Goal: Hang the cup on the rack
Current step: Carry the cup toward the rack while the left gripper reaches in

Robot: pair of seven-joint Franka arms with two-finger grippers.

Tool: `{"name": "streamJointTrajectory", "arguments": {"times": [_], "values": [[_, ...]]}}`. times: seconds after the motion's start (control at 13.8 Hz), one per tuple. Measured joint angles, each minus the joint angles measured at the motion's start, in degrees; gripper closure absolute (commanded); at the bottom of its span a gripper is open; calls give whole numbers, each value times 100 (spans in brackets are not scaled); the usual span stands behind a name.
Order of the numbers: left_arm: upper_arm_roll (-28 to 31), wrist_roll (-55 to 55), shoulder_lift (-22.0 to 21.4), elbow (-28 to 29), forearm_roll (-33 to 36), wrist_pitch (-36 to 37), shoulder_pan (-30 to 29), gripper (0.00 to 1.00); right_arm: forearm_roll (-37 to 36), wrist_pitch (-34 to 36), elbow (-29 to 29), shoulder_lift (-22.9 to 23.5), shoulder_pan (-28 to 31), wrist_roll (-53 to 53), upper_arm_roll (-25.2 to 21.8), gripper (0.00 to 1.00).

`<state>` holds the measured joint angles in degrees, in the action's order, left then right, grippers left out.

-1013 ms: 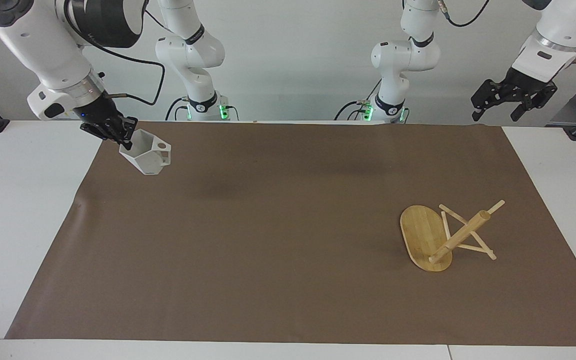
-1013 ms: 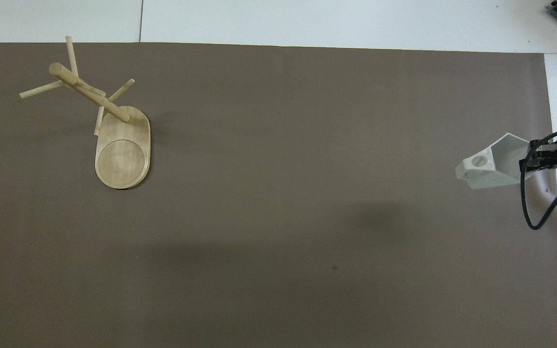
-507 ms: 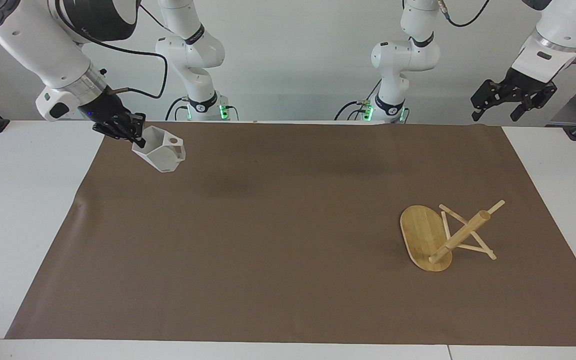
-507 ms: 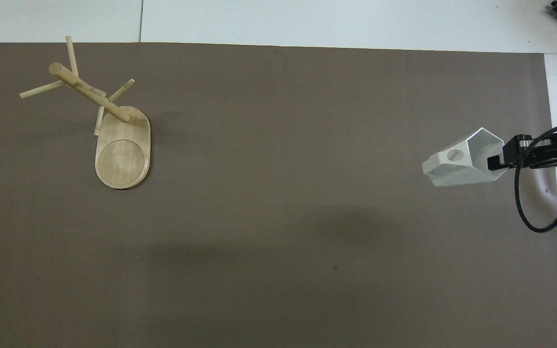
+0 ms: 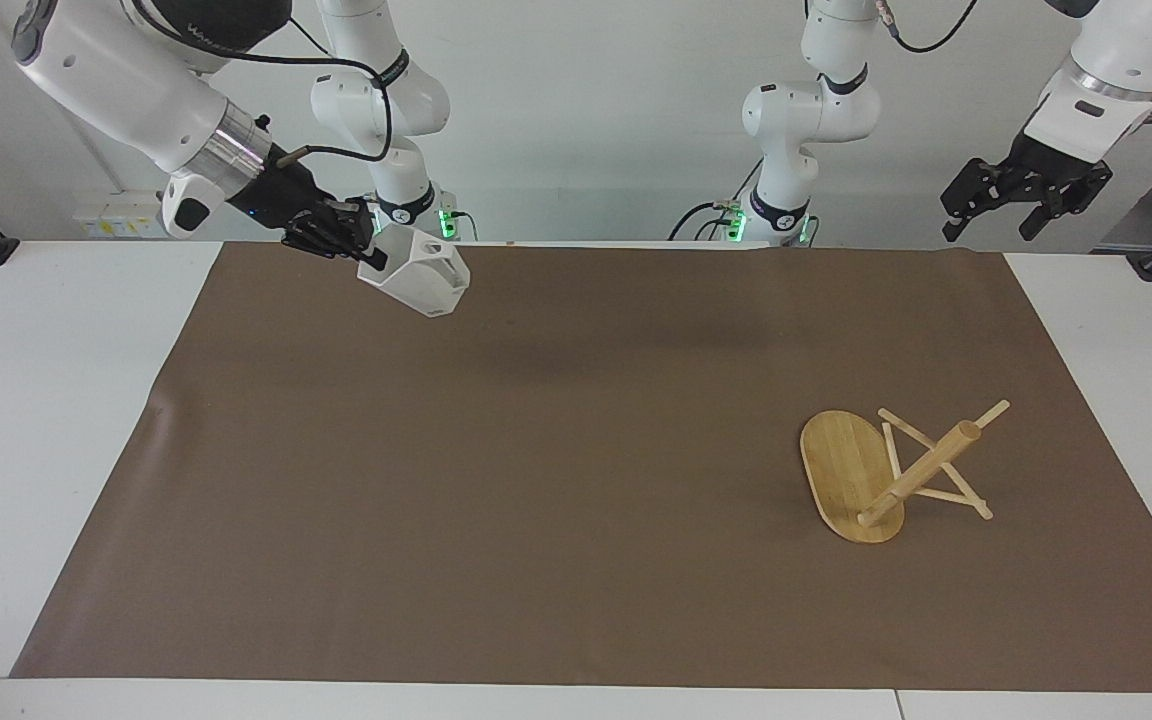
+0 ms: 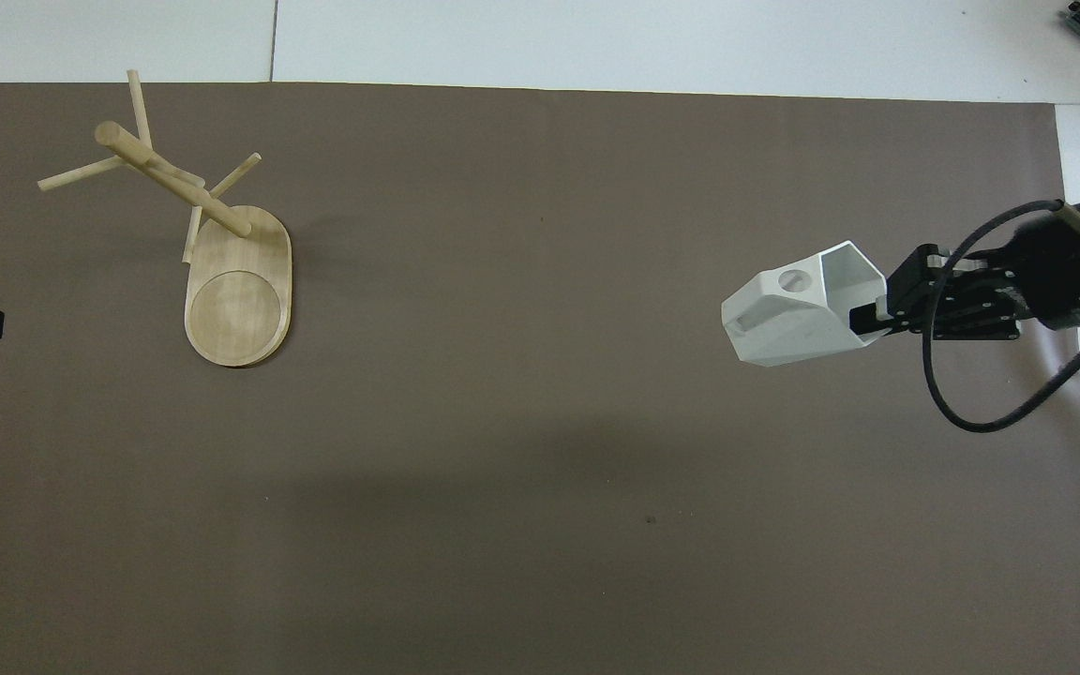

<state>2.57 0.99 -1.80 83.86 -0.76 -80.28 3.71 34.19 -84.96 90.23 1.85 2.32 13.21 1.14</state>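
Right gripper [image 5: 368,255] grasps the unmarked white cup [image 5: 418,272] by its rim; left gripper [image 5: 1004,212] hangs released.

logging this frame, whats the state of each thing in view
cup: held in the air by its rim, tilted, over the mat at the right arm's end
rack: upright on the mat at the left arm's end, pegs bare
right gripper: shut on the cup's rim
left gripper: open, empty, raised over the table's edge, waiting
mat: flat on the table
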Motion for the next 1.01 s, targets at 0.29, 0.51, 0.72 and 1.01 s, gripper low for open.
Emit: {"name": "streamJointTrajectory", "arguments": {"times": [0.29,0.51,0.72,1.01], "values": [[-97,1039,1,22,-345,-93,51,0,486,-49,12,-5,-9,526,353,100],[-355,2400,2,57,-595,-231,58,0,861,-326,15,-14,-24,1064,615,100],[-554,3996,3,165,-823,-585,214,0,1118,-654,28,-18,-96,1479,839,100],[-645,5948,0,285,-1025,-990,625,0,1340,-1351,102,-21,-560,1838,871,100]]}}
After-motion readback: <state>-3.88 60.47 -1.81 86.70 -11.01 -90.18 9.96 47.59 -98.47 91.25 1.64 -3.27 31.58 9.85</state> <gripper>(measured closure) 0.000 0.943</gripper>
